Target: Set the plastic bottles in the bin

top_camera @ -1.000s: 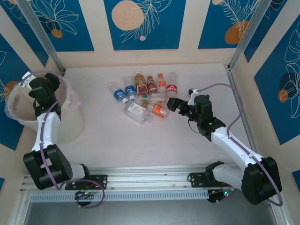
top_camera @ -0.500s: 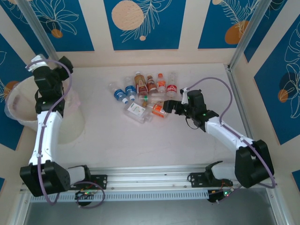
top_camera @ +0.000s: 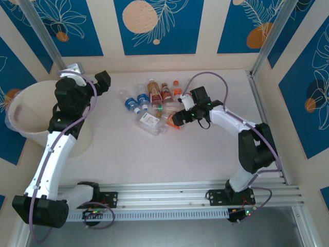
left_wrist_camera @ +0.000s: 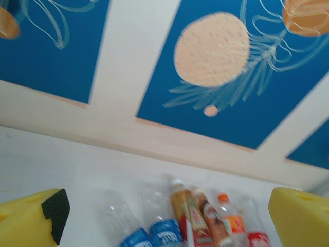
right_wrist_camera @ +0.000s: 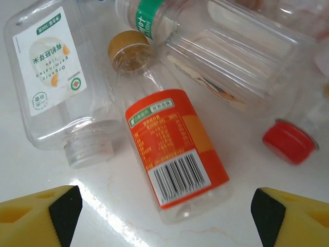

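We saw the left gripper (left_wrist_camera: 164,221) near the bin (top_camera: 18,121), jaws wide apart and empty. The right gripper (right_wrist_camera: 164,211) gaped around an orange-labelled bottle (right_wrist_camera: 175,149), lying among the bottles (top_camera: 154,103) on the table (top_camera: 128,154).

Clustered plastic bottles (top_camera: 154,95) mid-table; cream bin (top_camera: 28,121) far left

Right gripper (top_camera: 176,120) now over orange-labelled bottle (right_wrist_camera: 175,149)

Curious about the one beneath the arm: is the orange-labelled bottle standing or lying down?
Lying down. The orange-labelled bottle rests on its side on the white table, barcode facing up, its tan cap on.
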